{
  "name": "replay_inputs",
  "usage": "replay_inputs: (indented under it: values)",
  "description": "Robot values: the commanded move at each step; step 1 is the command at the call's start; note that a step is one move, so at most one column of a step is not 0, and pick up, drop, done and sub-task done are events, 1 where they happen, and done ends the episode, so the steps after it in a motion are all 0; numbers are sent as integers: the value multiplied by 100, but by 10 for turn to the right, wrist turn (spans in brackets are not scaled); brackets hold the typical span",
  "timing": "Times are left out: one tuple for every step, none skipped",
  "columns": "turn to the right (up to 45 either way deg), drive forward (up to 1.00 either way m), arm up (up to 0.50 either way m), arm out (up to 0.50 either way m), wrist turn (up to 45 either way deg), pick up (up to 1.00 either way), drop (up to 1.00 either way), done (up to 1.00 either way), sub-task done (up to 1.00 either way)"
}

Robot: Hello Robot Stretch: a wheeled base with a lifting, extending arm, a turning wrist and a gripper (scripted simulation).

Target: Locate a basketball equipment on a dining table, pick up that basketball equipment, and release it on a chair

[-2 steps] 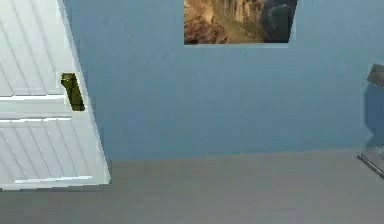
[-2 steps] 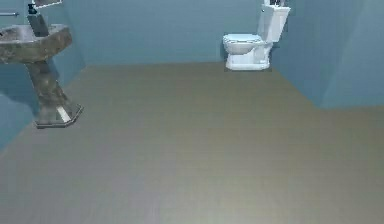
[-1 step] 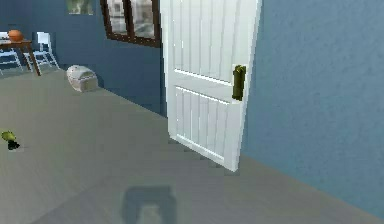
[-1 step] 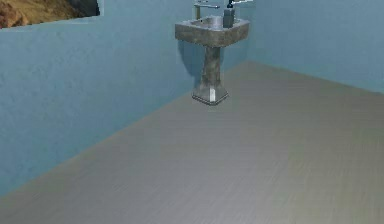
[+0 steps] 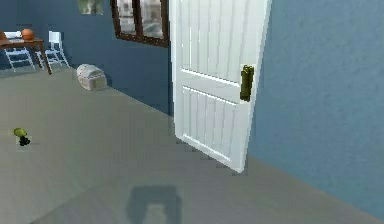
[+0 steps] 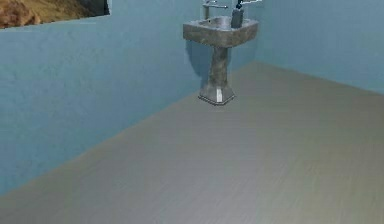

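Driving toward the desk (image 5: 10,42), where an orange blob (image 5: 28,34), likely the basketball, sits near a corner, risks clipping the close white door (image 5: 215,80); the jaws' state I cannot tell.

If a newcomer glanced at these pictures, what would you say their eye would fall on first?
Most likely the tall white panelled door, which stands in the middle of the forward view against the blue wall. Next would be the grey pedestal sink at the top middle of the arm side view. Far off in the forward view's upper left corner, a small orange round thing sits on a wooden table beside a white chair.
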Motion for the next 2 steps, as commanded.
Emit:
replay_inputs:
  values:
    - [0, 50, 0, 0, 0, 0, 0, 0, 0]
    - [-360, 0, 0, 0, 0, 0, 0, 0, 0]
